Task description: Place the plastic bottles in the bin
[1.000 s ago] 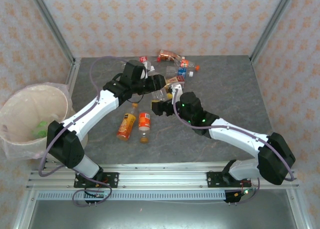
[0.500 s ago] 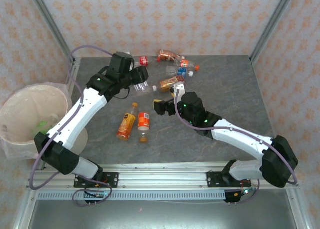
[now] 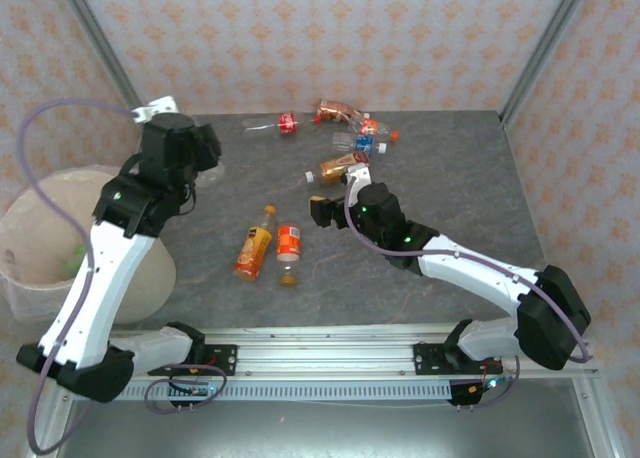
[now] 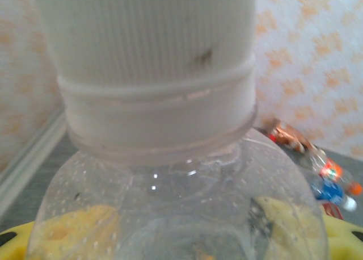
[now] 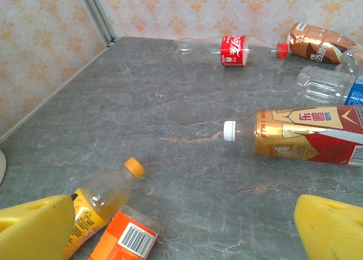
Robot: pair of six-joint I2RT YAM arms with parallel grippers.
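Observation:
My left gripper [image 3: 205, 158] is shut on a clear bottle [image 4: 181, 175] with a white ribbed cap. The yellow fingers [image 4: 74, 231] show through its wall. It hangs over the table's left edge, close to the pale pink bin [image 3: 30, 218]. My right gripper [image 3: 318, 210] [image 5: 181, 231] stands open at mid-table with nothing between its fingers. In front of it lie an orange-capped bottle [image 5: 105, 195] [image 3: 255, 243], an orange-label bottle [image 5: 122, 237] [image 3: 289, 248] and a gold-and-red bottle [image 5: 300, 135] [image 3: 340, 166]. A red-label bottle [image 5: 232, 49] [image 3: 275, 125] lies further back.
A brown crushed bottle [image 3: 338, 110] [image 5: 317, 41] and a cluster of clear, blue and red bottles [image 3: 370, 133] lie near the back wall. Metal frame posts stand at the back corners. Something green [image 3: 80, 258] lies inside the bin.
The left arm has swung from the bottle pile leftward toward the bin, carrying the clear bottle. The right gripper has shifted only slightly and stays open.

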